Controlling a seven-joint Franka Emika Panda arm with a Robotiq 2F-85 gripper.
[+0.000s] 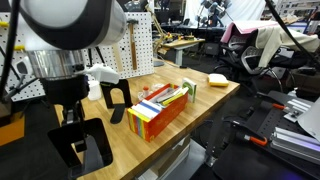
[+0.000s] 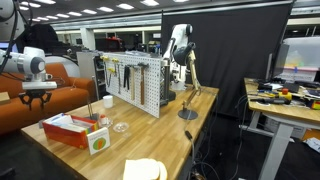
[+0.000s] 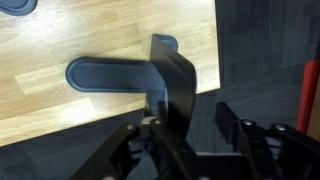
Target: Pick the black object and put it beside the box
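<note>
Pale wooden table (image 1: 205,100) with the grain running lengthwise, in sight in both exterior views and from the wrist. Along its back edge, a white pegboard (image 2: 135,82) hung with tools. Behind that in an exterior view, a tall black curtain (image 2: 240,60) closing off part of a large open workroom. Beyond the table's far end, cluttered desks and chairs. Past the table edge in the wrist view, dark floor (image 3: 270,60).

Gripper (image 1: 68,118) at the near corner of the table, pointing down, open around the upright plate of the black bookend (image 1: 90,148). Seen from the wrist, plate between the two open fingers, flat tongue stretched out over the wood close to the table edge.

Box (image 1: 160,112) with striped sides lying lengthwise in the middle of the table, colourful flat items standing inside. Near the bookend at the gripper but apart from it. Second bookend (image 1: 115,97) upright behind the box's near end, between the box and the pegboard. Yellow sponge (image 1: 217,79) alone at the far end of the table, well apart from box and bookends.
</note>
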